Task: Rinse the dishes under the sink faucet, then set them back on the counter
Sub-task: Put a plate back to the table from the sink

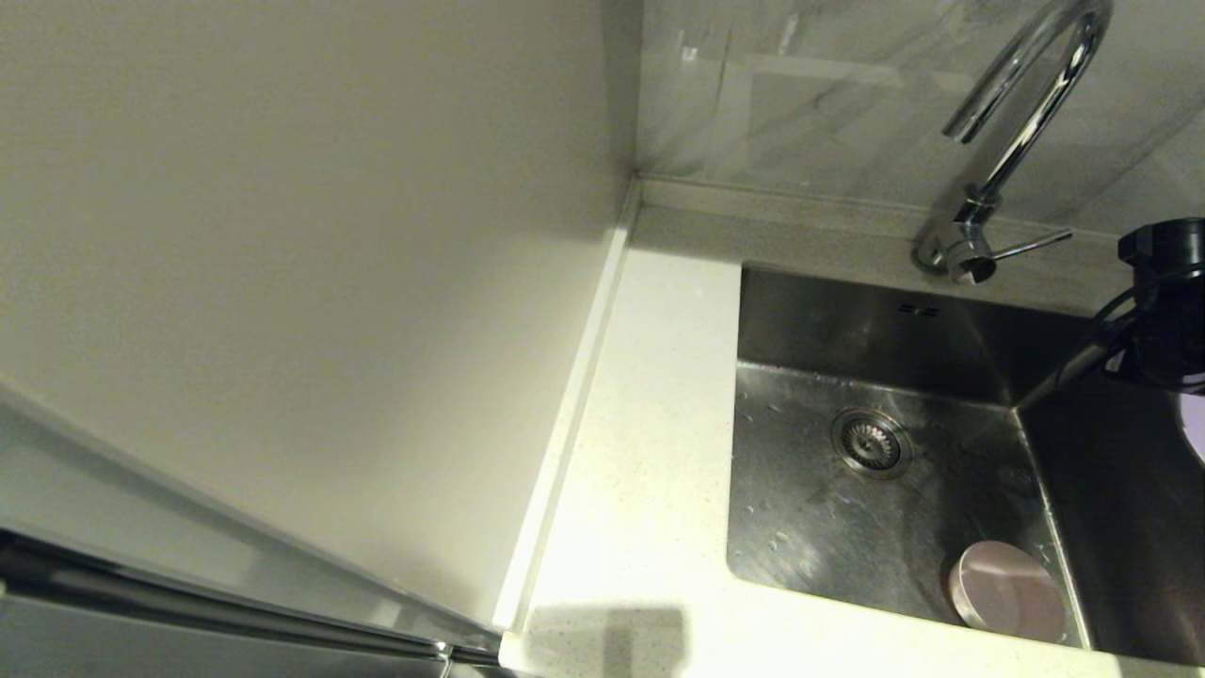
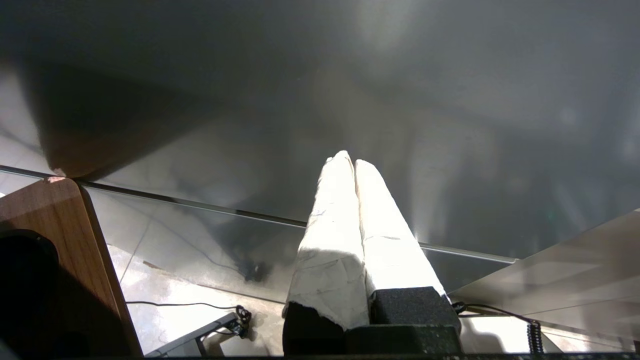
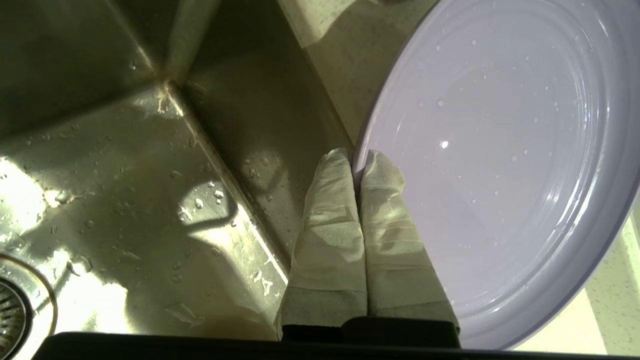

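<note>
My right gripper (image 3: 356, 157) is shut on the rim of the lavender plate (image 3: 500, 150), which is wet with droplets and tilted over the right wall of the sink (image 1: 800, 527). In the head view only my right wrist (image 1: 1167, 301) and a sliver of the plate (image 1: 1196, 428) show at the far right edge. The pale pink bowl (image 1: 1007, 593) lies in the basin's front right corner. The chrome faucet (image 1: 1026, 113) arches over the back of the sink, and no water is visible. The white mug is out of view. My left gripper (image 2: 350, 160) is shut on nothing, parked off to the side.
White counter (image 1: 640, 452) runs left of the sink, bounded by a raised edge strip (image 1: 565, 424) and a beige wall (image 1: 282, 235). The drain strainer (image 1: 871, 441) sits mid-basin. The faucet lever (image 1: 1031, 247) points right. A wooden panel (image 2: 50, 225) is near the left gripper.
</note>
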### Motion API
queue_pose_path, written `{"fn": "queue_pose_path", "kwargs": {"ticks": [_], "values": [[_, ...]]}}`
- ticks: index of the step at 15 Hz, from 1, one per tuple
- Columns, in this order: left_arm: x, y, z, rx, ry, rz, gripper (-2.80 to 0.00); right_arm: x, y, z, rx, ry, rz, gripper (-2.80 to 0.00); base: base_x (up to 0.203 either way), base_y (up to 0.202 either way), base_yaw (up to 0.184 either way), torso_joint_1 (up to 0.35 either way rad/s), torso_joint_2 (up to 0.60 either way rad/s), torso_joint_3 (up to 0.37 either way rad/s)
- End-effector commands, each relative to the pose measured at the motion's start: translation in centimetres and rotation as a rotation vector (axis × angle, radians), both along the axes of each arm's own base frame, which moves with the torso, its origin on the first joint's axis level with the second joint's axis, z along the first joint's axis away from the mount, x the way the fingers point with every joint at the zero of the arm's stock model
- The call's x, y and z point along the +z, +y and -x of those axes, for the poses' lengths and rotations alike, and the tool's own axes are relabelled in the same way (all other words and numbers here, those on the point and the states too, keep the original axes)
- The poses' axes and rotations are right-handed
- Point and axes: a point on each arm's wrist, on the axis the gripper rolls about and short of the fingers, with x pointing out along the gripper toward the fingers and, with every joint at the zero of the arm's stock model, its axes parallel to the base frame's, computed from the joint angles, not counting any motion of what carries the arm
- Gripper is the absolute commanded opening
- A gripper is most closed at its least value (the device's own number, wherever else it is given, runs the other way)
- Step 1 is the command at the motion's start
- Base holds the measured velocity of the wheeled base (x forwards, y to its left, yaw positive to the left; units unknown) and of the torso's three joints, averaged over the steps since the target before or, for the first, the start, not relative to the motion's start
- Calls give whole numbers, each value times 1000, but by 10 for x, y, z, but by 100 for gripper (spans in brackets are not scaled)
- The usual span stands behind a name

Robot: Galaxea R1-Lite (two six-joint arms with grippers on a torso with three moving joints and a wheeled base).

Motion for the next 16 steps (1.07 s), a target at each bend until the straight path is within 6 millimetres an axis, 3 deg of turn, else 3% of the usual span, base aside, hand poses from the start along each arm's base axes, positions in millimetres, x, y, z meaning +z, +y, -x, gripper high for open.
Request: {"fn": "queue_pose_path", "kwargs": {"ticks": [1,8,12,16], "values": [[-1,0,0,0,2,0,-280,2,0,4,-8,-1,4,-280,0,0,0,0,0,0],[-1,0,0,-1,2,0,-280,-8,6,24,10,72,-28,-280,0,0,0,0,0,0],[-1,0,0,0,3,0,-280,-11,10,28,56,94,-175,-280,0,0,0,0,0,0],[-1,0,0,-2,3,0,-280,-1,2,31,51,51,-354,-280,0,0,0,0,0,0]]}}
